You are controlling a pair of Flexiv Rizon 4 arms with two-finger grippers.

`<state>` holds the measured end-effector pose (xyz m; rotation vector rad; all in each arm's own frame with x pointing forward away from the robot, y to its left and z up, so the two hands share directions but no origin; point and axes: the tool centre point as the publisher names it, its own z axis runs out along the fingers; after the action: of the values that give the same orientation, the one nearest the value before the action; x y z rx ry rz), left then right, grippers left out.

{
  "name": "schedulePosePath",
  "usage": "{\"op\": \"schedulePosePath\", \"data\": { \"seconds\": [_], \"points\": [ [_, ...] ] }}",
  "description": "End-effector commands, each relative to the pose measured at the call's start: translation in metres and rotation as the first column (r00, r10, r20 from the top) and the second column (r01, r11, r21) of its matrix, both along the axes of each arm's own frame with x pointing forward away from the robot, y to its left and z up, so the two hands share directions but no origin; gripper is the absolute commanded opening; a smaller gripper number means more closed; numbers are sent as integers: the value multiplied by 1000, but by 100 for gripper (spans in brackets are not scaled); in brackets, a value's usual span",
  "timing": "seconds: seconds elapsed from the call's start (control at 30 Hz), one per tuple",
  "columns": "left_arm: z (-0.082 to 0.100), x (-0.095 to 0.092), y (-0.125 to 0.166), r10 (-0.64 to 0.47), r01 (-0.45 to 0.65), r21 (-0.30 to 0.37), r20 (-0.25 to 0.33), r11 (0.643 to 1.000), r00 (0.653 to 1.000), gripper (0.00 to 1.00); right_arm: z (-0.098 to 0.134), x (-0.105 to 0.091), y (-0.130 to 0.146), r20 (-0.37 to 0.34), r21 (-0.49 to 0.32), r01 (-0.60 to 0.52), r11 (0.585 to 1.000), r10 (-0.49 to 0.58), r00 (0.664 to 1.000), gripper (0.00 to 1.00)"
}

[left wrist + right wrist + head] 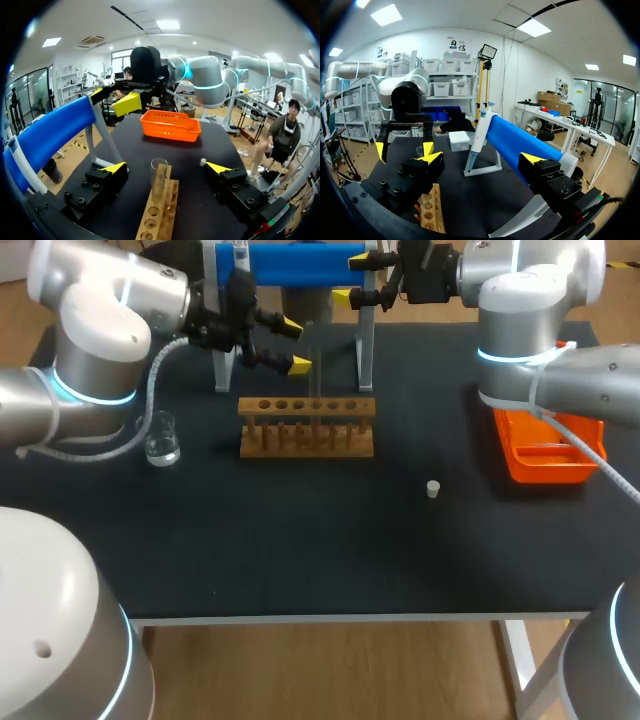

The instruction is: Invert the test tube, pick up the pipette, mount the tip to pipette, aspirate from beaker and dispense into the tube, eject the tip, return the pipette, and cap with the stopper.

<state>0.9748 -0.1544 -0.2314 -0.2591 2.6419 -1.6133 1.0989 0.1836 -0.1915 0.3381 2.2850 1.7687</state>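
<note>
- Your left gripper (166, 169) has its jaws spread wide. The test tube (159, 176) stands between them, touched by neither finger.
- Your right gripper (482, 160) is likewise spread and holds nothing. It hangs at the far side of the table (300, 550), facing the pipette (478, 136).
- Nearest, right of centre: the stopper (433, 489) lies loose on the table, well apart from the tube. Capping is not done.
- Left, mid-table: the beaker (160, 443) stands upright near your left arm. Its contents are too clear to judge.
- Centre: the wooden rack (307, 430) carries the tube upright in one of its holes.
- Right: the orange basket (545, 462) sits partly under your right arm. I cannot tell what it holds.
- Far: the pipette leans on the blue stand (300, 264), not picked up.
- Judgement: you are at the first step. The left jaws are placed to grasp the tube. Mounting a tip, aspirating, dispensing, ejecting, returning and capping all remain.
- Hard to make out: whether the tube's mouth faces up or down, and where the tips are kept. In the head view the tube is barely visible.
</note>
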Motion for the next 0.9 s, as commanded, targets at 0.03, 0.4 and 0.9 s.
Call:
{"op": "schedulePosePath", "data": {
  "seconds": [0.03,0.4,0.9],
  "points": [
    [-4,-4,-7,6,-6,18,5,1000,1000,100,0,1,0,-1,-1,-1,1000,1,1000,100],
    [-11,-3,-8,56,-57,21,24,998,998,100,0,1,0,-1,-1,-1,1000,1,1000,100],
    [-28,12,-12,50,-50,32,10,998,999,100,0,1,0,-1,-1,-1,1000,1,1000,100]
  ]
}}
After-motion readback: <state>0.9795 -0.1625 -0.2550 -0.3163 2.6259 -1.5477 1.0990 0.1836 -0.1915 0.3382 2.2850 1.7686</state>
